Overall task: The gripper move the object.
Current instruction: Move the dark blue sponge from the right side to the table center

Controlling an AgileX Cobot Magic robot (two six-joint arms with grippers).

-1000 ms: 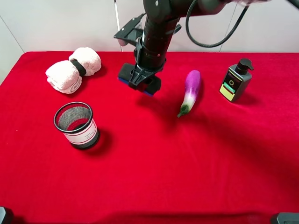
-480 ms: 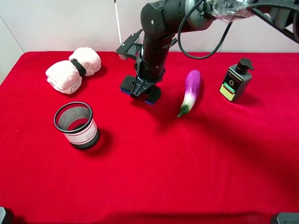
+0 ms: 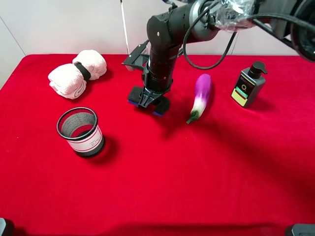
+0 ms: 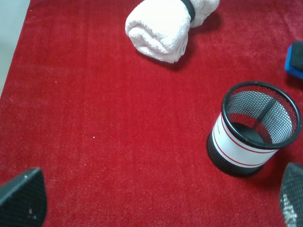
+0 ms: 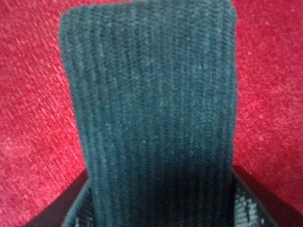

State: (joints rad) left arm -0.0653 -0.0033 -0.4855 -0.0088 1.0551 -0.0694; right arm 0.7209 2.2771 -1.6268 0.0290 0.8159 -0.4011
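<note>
On the red cloth (image 3: 162, 182), seen from the high camera, a rolled white towel bundle (image 3: 77, 73) lies at ten o'clock from the working claw and a black mesh cup (image 3: 80, 131) stands upright at eight o'clock, both well apart from it. The left gripper (image 4: 156, 198) hangs idle over that side, its fingertips (image 4: 21, 196) spread wide with nothing between them, apparently parked to leave room. At centre, the right gripper (image 3: 150, 102) points straight down and is clamped across the middle of the object (image 3: 135, 95), the charcoal felt pad with a blue base, whose two ends stick out on either side of the claw. The pad sits level and low over the cloth; whether it touches cannot be told. The level, mid-span grip looks chosen to keep the flat pad from tipping as it travels. The wrist view shows felt (image 5: 151, 109) filling the jaws. A purple eggplant (image 3: 200, 96) lies near at three o'clock, a dark pump bottle (image 3: 248, 84) beyond it.
</note>
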